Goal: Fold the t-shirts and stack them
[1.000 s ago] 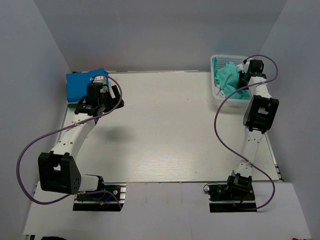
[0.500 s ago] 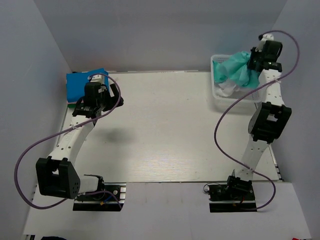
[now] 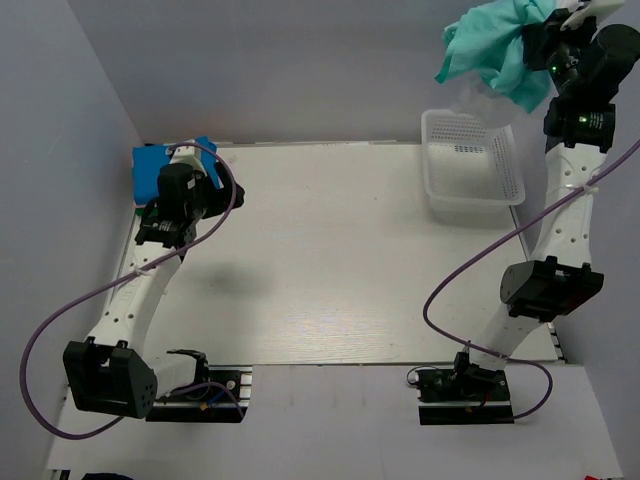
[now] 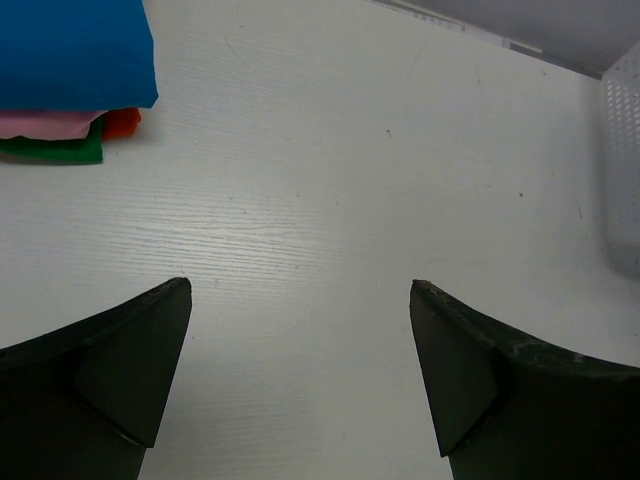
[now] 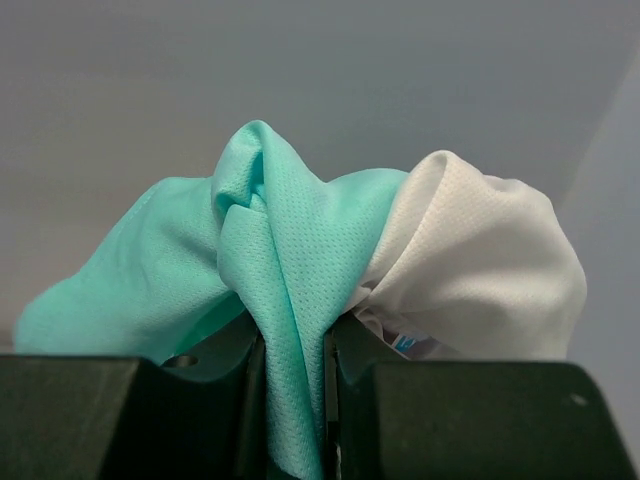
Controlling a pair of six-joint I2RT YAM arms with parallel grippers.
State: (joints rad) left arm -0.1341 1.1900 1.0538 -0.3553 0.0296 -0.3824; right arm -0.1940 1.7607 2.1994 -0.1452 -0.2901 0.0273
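My right gripper (image 3: pixel 538 48) is raised high above the white basket (image 3: pixel 470 165), shut on a teal t-shirt (image 3: pixel 495 45). In the right wrist view a fold of the teal t-shirt (image 5: pixel 285 300) is pinched between the jaws of the right gripper (image 5: pixel 293 345). A white t-shirt (image 5: pixel 480 270) bulges beside it, lifted along; it shows as a pale blur (image 3: pixel 478 95) under the teal one. A folded stack lies at the table's far left: blue t-shirt (image 4: pixel 70 50) on top, pink (image 4: pixel 45 123), red (image 4: pixel 123 122) and green (image 4: pixel 55 150) below. My left gripper (image 4: pixel 300 290) hovers open to the right of the stack (image 3: pixel 150 172).
The lattice basket's side (image 4: pixel 622 170) shows at the right edge of the left wrist view, and nothing shows inside the basket from above. Grey walls close in the table at the back and on both sides. Purple cables loop from both arms.
The right arm rose from the basket to high above it, pulling the teal and white t-shirts out. The left arm rose slightly, still open.
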